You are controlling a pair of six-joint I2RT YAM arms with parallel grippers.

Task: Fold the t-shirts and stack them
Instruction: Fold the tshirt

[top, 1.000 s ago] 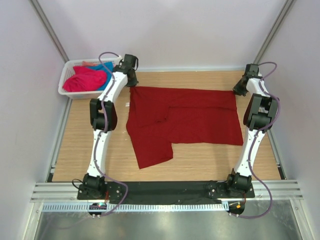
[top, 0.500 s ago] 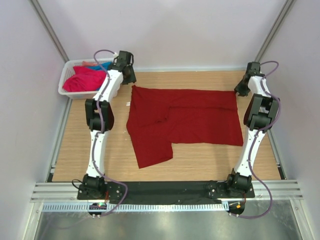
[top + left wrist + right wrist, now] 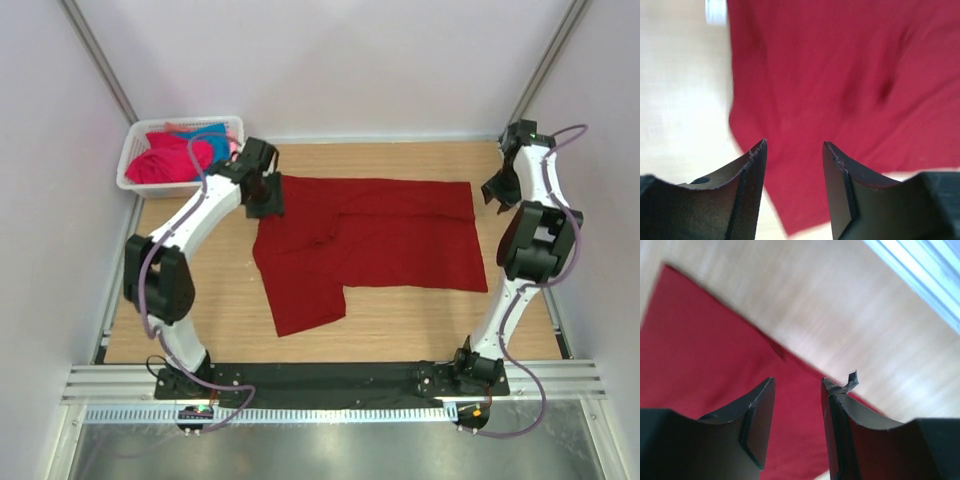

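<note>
A dark red t-shirt (image 3: 370, 240) lies partly folded on the wooden table, a flap hanging toward the near left. It fills the left wrist view (image 3: 850, 75) and shows in the right wrist view (image 3: 705, 350). My left gripper (image 3: 268, 195) hovers open and empty over the shirt's far left corner; it also shows in its wrist view (image 3: 794, 150). My right gripper (image 3: 497, 190) is open and empty above the shirt's far right corner, seen too in the right wrist view (image 3: 798, 385). Bright pink (image 3: 165, 160) and turquoise (image 3: 208, 135) shirts lie in the basket.
A white lattice basket (image 3: 135, 152) stands at the far left corner of the table. Grey walls close in the table on three sides. A metal rail (image 3: 330, 385) runs along the near edge by the arm bases.
My left arm has swung from beside the basket back over the shirt's far left corner. My right arm has lifted and drawn toward the right wall. The shirt has not moved.
</note>
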